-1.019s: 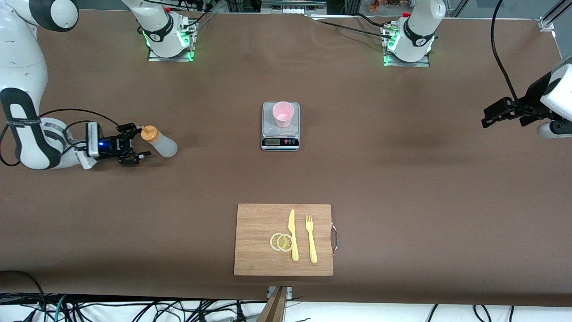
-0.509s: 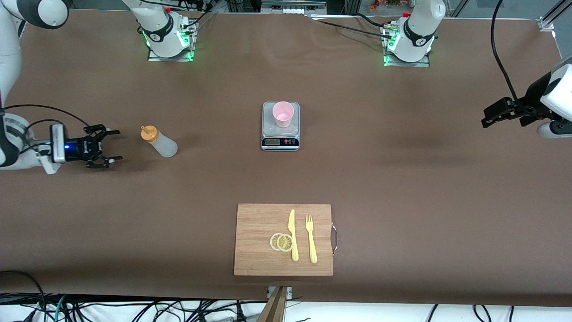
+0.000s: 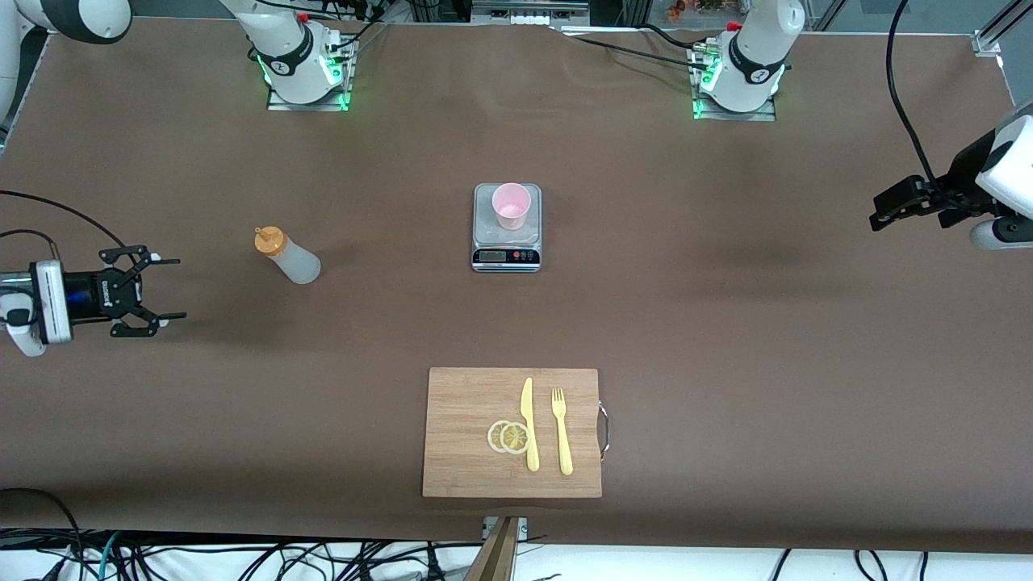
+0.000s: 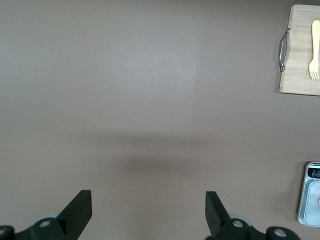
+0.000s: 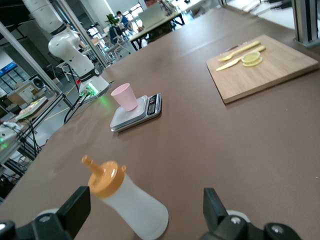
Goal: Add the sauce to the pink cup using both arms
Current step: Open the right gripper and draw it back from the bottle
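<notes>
bare table [image 3: 387,307] between sauce [image 3: 289,257], scale [image 3: 506,228]

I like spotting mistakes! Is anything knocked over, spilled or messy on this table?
Nothing stands out. The sauce bottle stands upright on the table, the pink cup sits upright on the scale, and I see no spills. The open right gripper and the open left gripper hold nothing.

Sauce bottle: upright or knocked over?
Upright. The sauce bottle stands on its base on the table, orange nozzle cap on top. It stands free; the open right gripper is apart from it.
</notes>
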Robot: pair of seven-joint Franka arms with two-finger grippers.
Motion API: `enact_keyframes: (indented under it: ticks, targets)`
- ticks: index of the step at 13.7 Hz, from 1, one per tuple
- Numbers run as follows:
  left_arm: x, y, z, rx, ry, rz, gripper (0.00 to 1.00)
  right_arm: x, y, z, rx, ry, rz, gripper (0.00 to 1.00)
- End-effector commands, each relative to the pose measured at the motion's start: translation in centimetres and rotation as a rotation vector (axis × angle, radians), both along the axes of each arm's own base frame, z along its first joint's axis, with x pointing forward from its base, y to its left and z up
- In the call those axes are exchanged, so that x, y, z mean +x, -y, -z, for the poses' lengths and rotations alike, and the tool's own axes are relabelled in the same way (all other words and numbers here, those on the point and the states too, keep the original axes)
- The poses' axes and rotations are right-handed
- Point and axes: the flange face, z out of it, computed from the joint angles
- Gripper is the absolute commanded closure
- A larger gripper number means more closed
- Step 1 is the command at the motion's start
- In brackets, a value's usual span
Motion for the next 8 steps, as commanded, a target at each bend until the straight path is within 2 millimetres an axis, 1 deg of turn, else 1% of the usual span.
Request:
enact_keyframes:
  ticks: [1, 3, 5, 7, 8]
  targets:
    - [0.5, 0.0, -0.5, -0.028, 0.007, -0.008, 0.0, 1.9, -4.0, -2.6, -0.112, -0.109, 0.001, 0.0]
    - [0.5, 0.0, -0.5, -0.028, 0.007, -0.008, 0.0, 2.7, -6.8, -5.6, -0.226, -0.193, 0.043, 0.0]
    - [0.5, 0.0, -0.5, -0.028, 0.007, -0.008, 0.0, 3.0, -9.4, -8.8, -0.332, -0.26, 0.095, 0.0]
    - [0.5, 0.0, -0.5, -0.028, 0.007, -0.008, 0.0, 3.0, -11.5, -10.8, -0.425, -0.328, 0.143, 0.0]
    - [0.5, 0.0, -0.5, -0.028, 0.007, -0.008, 0.0, 2.9, -12.3, -12.7, -0.483, -0.345, 0.169, 0.0]
